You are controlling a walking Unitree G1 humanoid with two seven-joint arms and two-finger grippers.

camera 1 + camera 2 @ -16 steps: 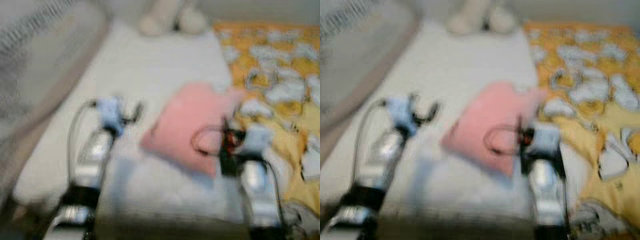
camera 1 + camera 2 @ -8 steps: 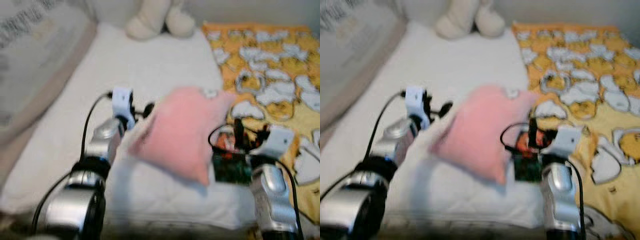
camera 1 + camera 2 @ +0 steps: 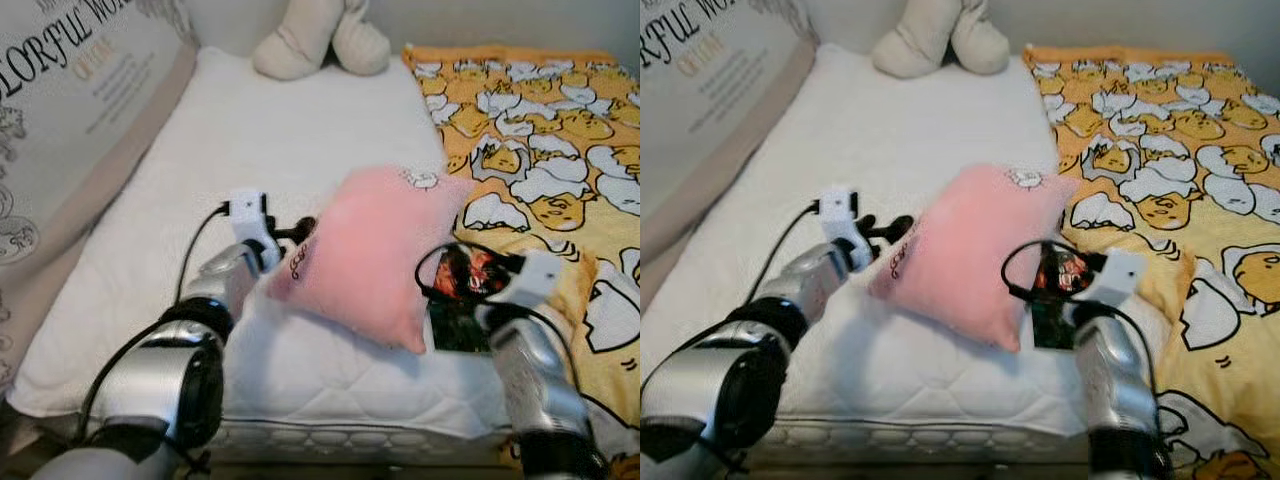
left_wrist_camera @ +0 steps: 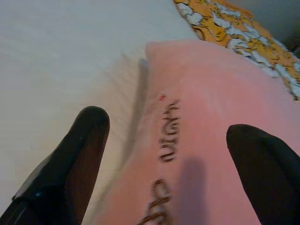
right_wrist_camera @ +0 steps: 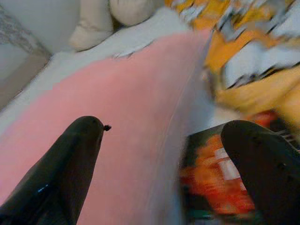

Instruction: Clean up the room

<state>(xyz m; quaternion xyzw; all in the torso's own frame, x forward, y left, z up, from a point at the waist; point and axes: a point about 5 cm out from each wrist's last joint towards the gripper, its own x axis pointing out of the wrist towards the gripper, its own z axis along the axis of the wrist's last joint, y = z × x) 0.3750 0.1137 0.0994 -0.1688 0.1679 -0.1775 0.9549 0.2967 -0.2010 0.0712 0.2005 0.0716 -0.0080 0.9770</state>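
A pink pillow (image 3: 370,250) with dark lettering lies tilted on the white mattress (image 3: 280,120). My left gripper (image 4: 168,124) is open at the pillow's left edge, one finger (image 4: 86,140) over the mattress and the other over the pink cover. My right gripper (image 5: 164,129) is open at the pillow's right edge. One of its fingers (image 5: 79,154) is over the pillow, the other above an orange and green book (image 5: 215,173) lying half under that edge.
A yellow blanket (image 3: 540,130) with a cartoon print covers the bed's right half. A beige plush toy (image 3: 320,40) sits at the far end. A large printed cushion (image 3: 70,110) lines the left side. The mattress's front edge (image 3: 350,440) is close below me.
The whole picture has shifted and sharpened as the camera moved. My left gripper has come right to the pillow's left edge, and the right arm now reaches the pillow's right edge.
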